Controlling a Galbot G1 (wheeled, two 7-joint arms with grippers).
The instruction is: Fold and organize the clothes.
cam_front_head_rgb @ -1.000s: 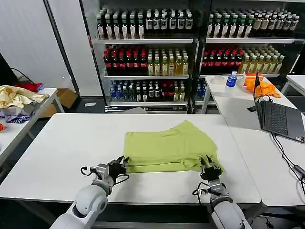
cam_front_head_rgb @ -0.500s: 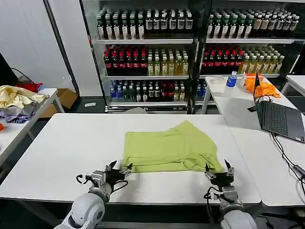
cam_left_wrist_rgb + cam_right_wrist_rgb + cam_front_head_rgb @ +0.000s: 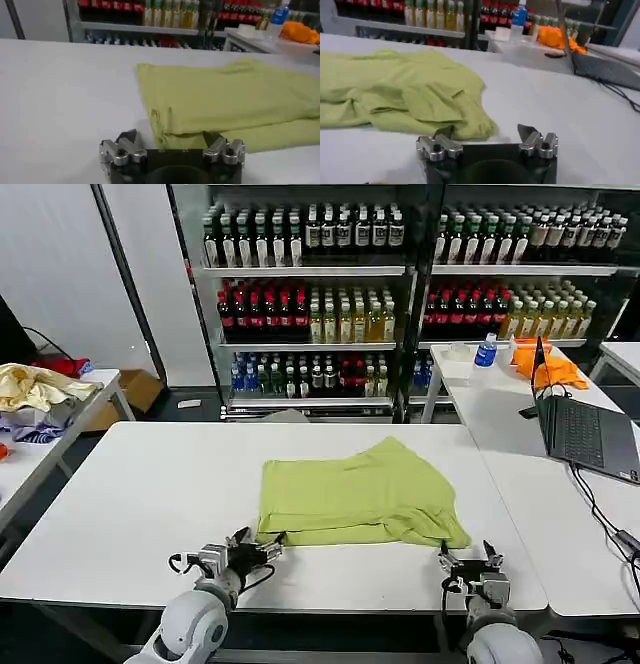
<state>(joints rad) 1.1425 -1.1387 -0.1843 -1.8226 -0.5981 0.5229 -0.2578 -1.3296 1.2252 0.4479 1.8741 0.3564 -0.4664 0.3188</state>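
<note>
1. The lime T-shirt (image 3: pixel 355 496) lies folded near the middle of the white surface (image 3: pixel 130 494), a little toward its front edge. It has not shifted over the last second, though its front right corner now sits loose and rumpled.
2. Its long axis runs left to right across the surface, and a peaked fold points toward the far shelves of bottles (image 3: pixel 300 314).
3. The left gripper (image 3: pixel 252 552) is at the front left hem, jaws closing and still empty.
4. The right gripper (image 3: pixel 470 562) has backed off the front right corner, jaws closing and clear of the cloth.
5. This fold looks done; a further fold or tidying likely remains.
</note>
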